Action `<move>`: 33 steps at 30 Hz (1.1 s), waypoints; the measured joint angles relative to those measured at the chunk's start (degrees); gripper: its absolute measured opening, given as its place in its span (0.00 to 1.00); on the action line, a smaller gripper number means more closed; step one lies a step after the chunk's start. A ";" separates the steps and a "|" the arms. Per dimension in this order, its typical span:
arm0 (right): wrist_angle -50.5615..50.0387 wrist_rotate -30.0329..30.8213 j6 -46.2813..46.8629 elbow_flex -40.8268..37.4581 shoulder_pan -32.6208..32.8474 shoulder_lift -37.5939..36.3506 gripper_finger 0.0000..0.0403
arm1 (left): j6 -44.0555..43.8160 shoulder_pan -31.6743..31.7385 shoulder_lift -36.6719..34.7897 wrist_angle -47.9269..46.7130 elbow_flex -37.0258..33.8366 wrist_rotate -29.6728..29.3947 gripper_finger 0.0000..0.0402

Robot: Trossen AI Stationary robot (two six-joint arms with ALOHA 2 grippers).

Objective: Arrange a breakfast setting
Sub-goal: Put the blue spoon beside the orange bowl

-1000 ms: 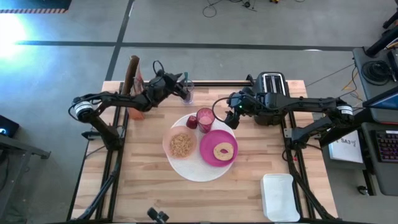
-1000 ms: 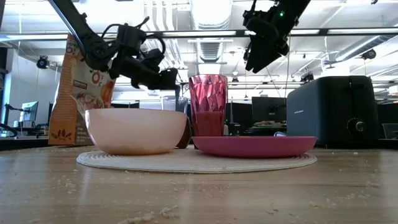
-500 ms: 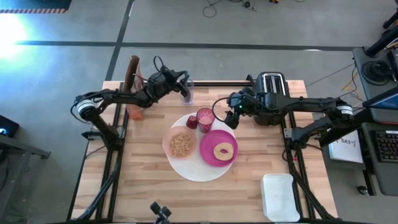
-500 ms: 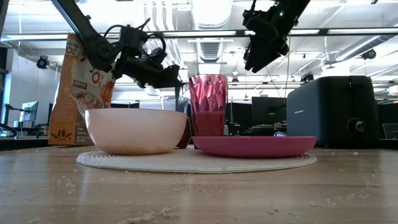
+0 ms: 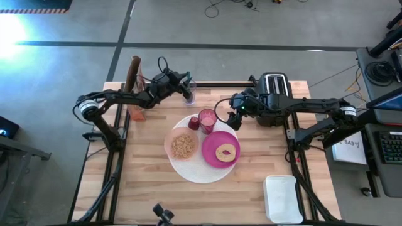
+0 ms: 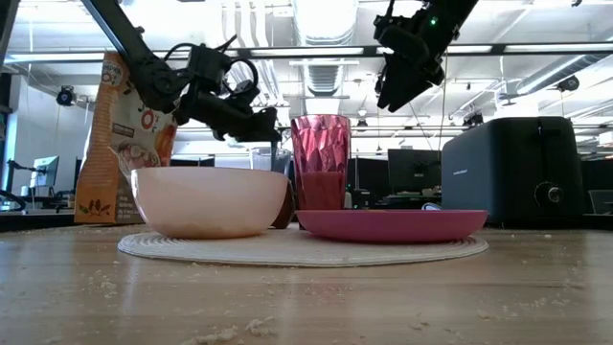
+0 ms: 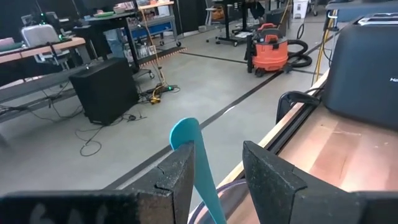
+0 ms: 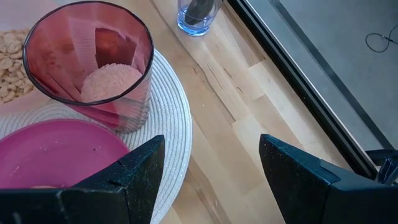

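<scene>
Wooden table (image 5: pixel 151 182) carries the set mat (image 5: pixel 188 168). My left gripper (image 7: pixel 214 171) pinches the spoon (image 7: pixel 194 155) upper left over a glass (image 5: pixel 190 94); right gripper (image 8: pixel 205 165) waits wide beside the cup (image 8: pixel 87 59).

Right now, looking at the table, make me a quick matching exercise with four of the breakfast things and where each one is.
Things:
1. bagel
2. spoon
3. peach bowl
4. pink cup

Places:
A. between the left gripper fingers, over a clear glass
B. on the magenta plate
C. on the placemat, under the open right gripper
D. on the placemat, holding cereal

Pairs: 1-B, 2-A, 3-D, 4-C
</scene>
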 joint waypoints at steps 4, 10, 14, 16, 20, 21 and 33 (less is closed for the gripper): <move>0.00 0.01 0.00 0.00 0.00 0.00 0.62 | -1.28 -0.02 -0.85 -1.37 -0.01 1.43 0.30; -0.01 0.01 -0.13 0.00 0.00 0.00 0.62 | -0.03 -0.90 -4.52 -10.36 -0.06 2.07 0.30; 0.02 0.01 -0.72 -0.13 0.00 0.00 0.62 | 1.62 -0.87 -6.09 -13.18 -0.06 0.10 0.30; 0.00 0.01 -0.71 -0.15 0.00 0.00 0.62 | 2.18 -0.63 -6.41 -12.76 -0.06 -1.09 0.30; 0.01 0.01 -0.73 -0.15 -0.01 0.00 0.62 | 3.12 0.13 -6.10 -11.04 -0.06 -0.01 0.30; 0.02 0.01 -0.74 -0.15 -0.02 0.00 0.62 | 3.39 0.29 -5.89 -10.55 -0.06 0.60 0.30; 0.05 0.03 -1.55 -0.26 -0.02 -0.01 0.62 | 5.92 2.71 -2.61 -4.96 -0.06 5.88 0.30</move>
